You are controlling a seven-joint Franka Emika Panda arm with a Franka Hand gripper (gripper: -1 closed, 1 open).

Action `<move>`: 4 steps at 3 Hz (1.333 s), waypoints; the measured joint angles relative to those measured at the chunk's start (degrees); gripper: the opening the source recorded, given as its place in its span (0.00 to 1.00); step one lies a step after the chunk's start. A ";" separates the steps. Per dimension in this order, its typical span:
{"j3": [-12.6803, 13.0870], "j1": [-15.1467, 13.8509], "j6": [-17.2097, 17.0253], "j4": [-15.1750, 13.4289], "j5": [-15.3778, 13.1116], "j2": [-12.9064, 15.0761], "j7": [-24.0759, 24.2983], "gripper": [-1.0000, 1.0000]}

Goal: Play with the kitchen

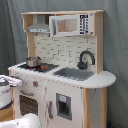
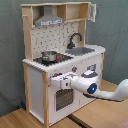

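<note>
- Reaching toward the toy kitchen point(image 2: 75, 55), the gripper point(image 2: 54, 80) is at the oven front point(image 2: 64, 97), below the small pot point(image 2: 49, 56).
- I cannot tell how its fingers stand.

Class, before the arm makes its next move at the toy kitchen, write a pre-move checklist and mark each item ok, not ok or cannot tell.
1. Gripper at the oven front of the white and light-wood toy kitchen: ok.
2. Whether the gripper grasps the handle: cannot tell.
3. Oven door looks closed in the second exterior view: ok.
4. Small metal pot upright on the stove: ok.
5. Black curved faucet standing behind the sink: ok.
6. Grey hood clear of the arm: ok.
</note>
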 joint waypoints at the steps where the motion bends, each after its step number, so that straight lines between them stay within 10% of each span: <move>1: -0.02 0.00 -0.32 -0.49 0.03 0.11 4.90 0.00; 4: 0.10 0.01 -0.24 -0.60 0.14 0.52 25.48 0.00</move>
